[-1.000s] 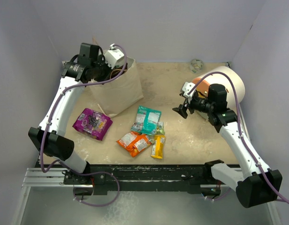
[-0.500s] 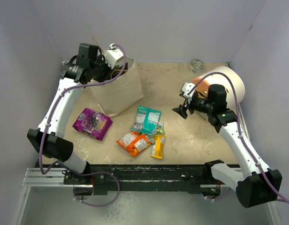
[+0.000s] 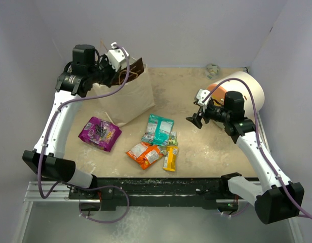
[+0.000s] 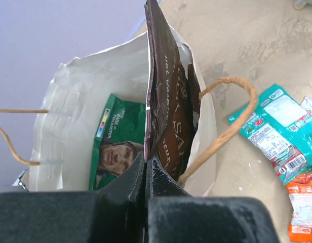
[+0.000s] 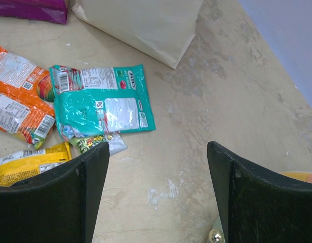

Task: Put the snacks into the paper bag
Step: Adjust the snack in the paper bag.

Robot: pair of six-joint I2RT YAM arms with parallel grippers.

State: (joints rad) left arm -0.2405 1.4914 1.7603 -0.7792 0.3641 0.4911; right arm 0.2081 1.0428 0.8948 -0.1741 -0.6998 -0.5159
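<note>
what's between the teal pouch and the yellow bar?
A small green-and-yellow packet, at the teal pouch's edge, beside the yellow bar. Clearest in the right wrist view.

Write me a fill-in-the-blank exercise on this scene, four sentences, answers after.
1. The left gripper is shut on a candy bag coloured ____.
2. The chip bag inside the paper bag is ____.
3. The right gripper has its jaws ____.
4. Left of the orange pouches lies a packet coloured ____.
Missing words: brown; green; open; purple.
</note>
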